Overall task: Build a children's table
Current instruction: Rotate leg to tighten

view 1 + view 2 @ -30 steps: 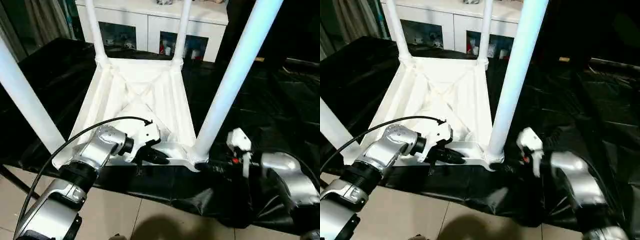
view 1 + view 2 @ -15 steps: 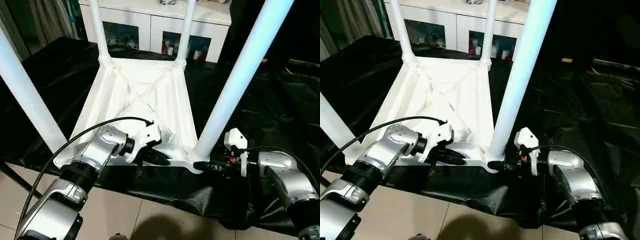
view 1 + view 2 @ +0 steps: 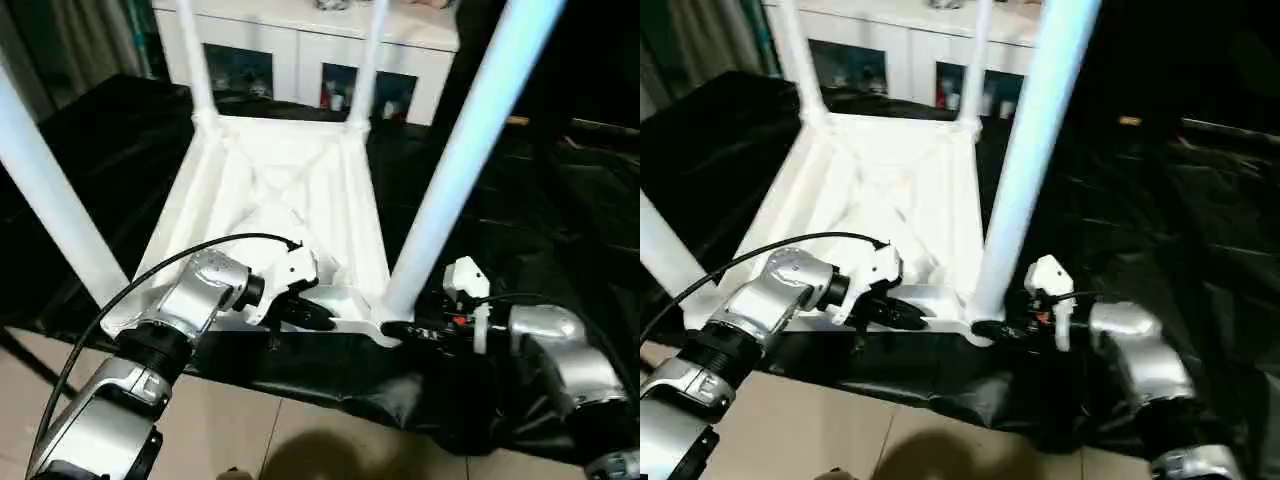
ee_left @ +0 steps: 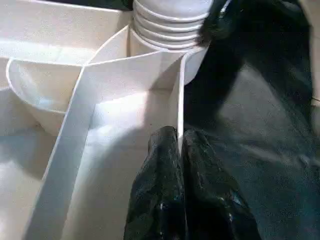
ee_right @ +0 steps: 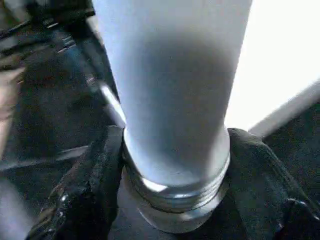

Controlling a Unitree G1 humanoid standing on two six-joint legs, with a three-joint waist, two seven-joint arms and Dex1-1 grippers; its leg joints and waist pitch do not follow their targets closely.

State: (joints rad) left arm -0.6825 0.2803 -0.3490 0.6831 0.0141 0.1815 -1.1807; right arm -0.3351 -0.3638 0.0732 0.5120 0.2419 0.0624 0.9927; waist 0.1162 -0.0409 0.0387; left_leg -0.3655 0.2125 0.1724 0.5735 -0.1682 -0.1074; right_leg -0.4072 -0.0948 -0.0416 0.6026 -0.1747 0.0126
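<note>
The black-covered table (image 3: 560,200) carries the children's table (image 3: 290,200), which lies upside down on it with its ribbed underside up and four legs rising, the near edge at the work surface's front. Behind stands a white cabinet (image 3: 300,50) with glass doors.

From the head, the near right leg (image 3: 455,170) rises tall and tapered from its corner socket, but the joint itself is small and partly hidden. The right wrist view shows it close: threaded rings at the leg's base (image 5: 175,195) just above the socket, with one black finger on each side of it (image 5: 82,190).

The left wrist view shows what the head views cannot: a thin upright rim wall of the underside running between the two fingers (image 4: 155,200), which are nearly closed and pinch it.

The left gripper (image 3: 305,312) comes in low from the front, silver forearm angled up toward the near edge. The right gripper (image 3: 400,330) reaches in level from the right, fingers closed around the leg base, gripping it.
</note>
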